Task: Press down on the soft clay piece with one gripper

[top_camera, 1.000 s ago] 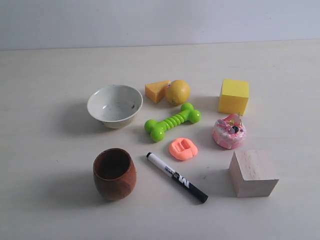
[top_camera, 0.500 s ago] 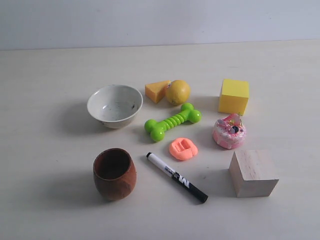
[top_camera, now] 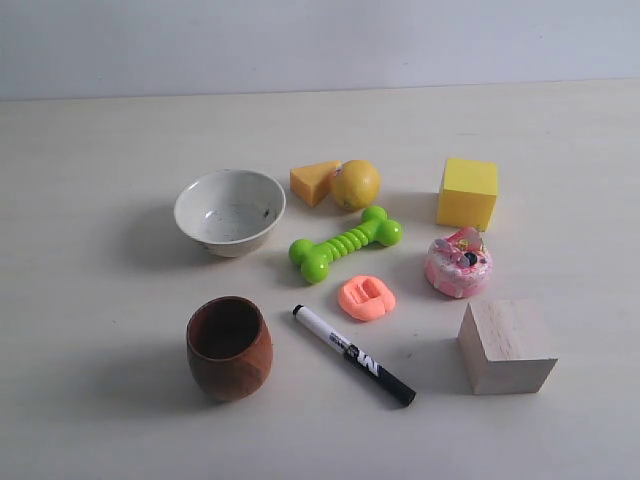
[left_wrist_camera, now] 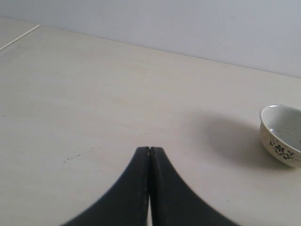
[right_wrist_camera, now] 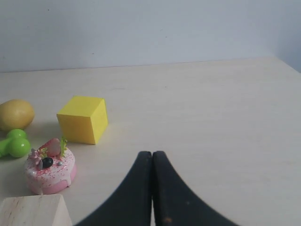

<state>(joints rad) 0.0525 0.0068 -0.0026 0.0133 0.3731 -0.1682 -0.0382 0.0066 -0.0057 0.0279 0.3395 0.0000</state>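
Observation:
The soft clay piece [top_camera: 367,298] is a salmon-orange flattened disc with a squarish dent, lying on the table in the exterior view between the green bone toy [top_camera: 345,243] and the marker [top_camera: 353,354]. Neither arm shows in the exterior view. In the left wrist view my left gripper [left_wrist_camera: 149,149] is shut, empty, over bare table with the white bowl [left_wrist_camera: 282,133] off to one side. In the right wrist view my right gripper [right_wrist_camera: 152,154] is shut on nothing, well away from the pink cake [right_wrist_camera: 49,166]. The clay is out of both wrist views.
Around the clay stand a white bowl [top_camera: 229,211], brown cup [top_camera: 229,347], orange cheese wedge [top_camera: 314,181], lemon [top_camera: 356,184], yellow cube [top_camera: 467,192], pink toy cake [top_camera: 458,262] and wooden block [top_camera: 506,345]. The right wrist view shows the yellow cube [right_wrist_camera: 83,119] and lemon [right_wrist_camera: 15,114].

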